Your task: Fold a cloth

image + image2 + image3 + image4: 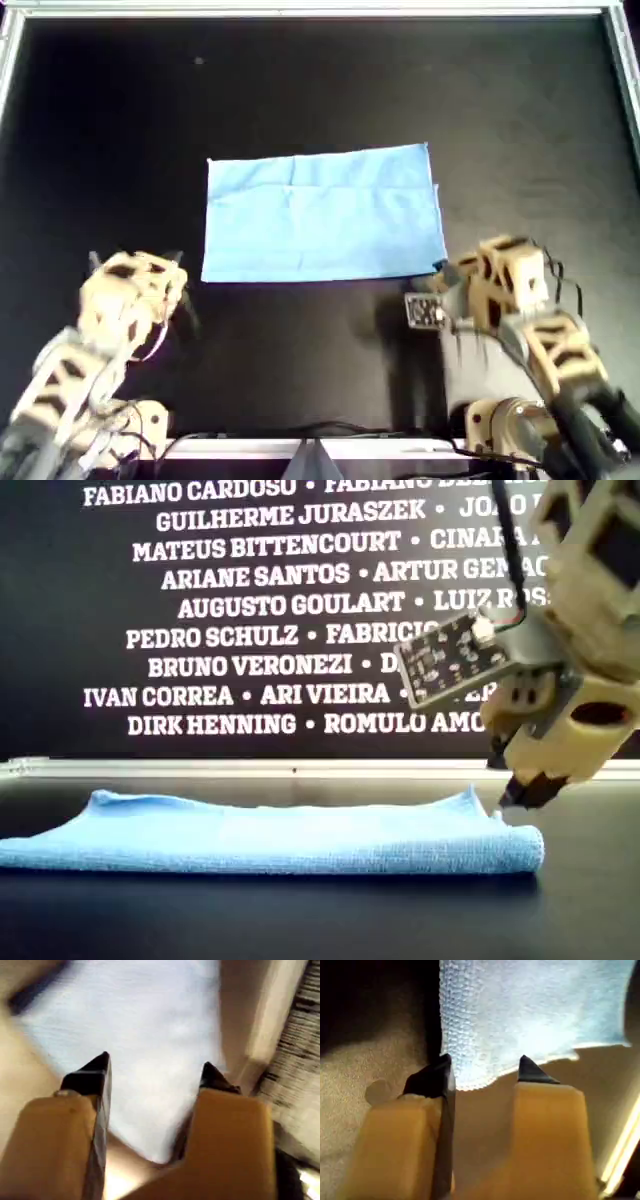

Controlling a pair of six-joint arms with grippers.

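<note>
The light-blue cloth (322,214) lies flat as a rectangle on the middle of the black table; it looks doubled, with a second edge showing along the overhead view's right side. My right gripper (441,268) stands open at the cloth's near corner on the overhead view's right. In the right wrist view that corner of the cloth (520,1010) lies just ahead of the open right gripper (487,1067). In the exterior view the right gripper (520,792) hovers low over the cloth (270,840) at its right end. My left gripper (183,285), open and blurred, is off the cloth's near corner on the overhead view's left, with the cloth (145,1025) ahead of the left gripper (156,1072).
A metal frame (300,10) borders the black table (320,80) at the far side and at both of the overhead view's sides. A small circuit board (425,311) sticks out from the right arm. A dark wall with white names (270,600) stands behind the table.
</note>
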